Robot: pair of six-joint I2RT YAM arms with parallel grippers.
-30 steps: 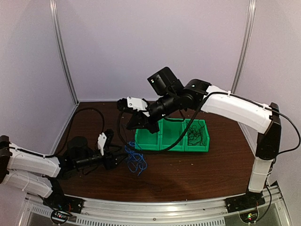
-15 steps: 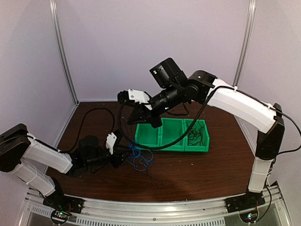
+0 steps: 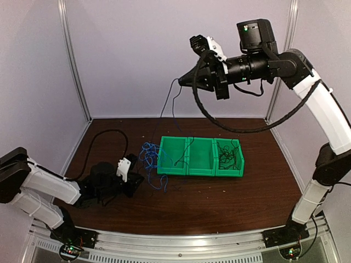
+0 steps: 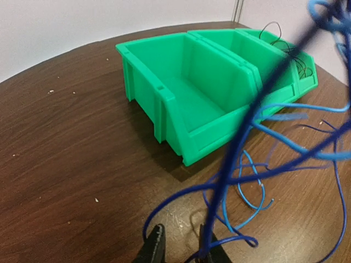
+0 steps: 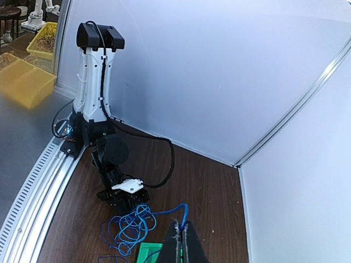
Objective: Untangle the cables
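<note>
The blue cables [image 3: 149,157] lie in a loose tangle on the table by the left end of the green bin [image 3: 197,170]. One blue strand [image 3: 164,107] rises from the tangle to my right gripper [image 3: 183,82], which is raised high and shut on it partway along. My left gripper [image 3: 138,178] sits low on the table beside the tangle. In the left wrist view its jaws [image 4: 181,242] stand a little apart, and a blue strand [image 4: 222,192] runs down along the right finger [image 4: 206,241]. Dark cables [image 3: 227,154] fill the bin's right compartment.
The green bin [image 4: 214,131] has three compartments; the left and middle ones look almost bare. The left arm's thick black cable [image 3: 104,137] loops over the table's back left. Walls and corner posts close the back and sides.
The right arm has swung up from beside the bin to high above it, drawing a blue strand upward. The left gripper's jaws have narrowed, and the tangle has shifted back and to the left.
</note>
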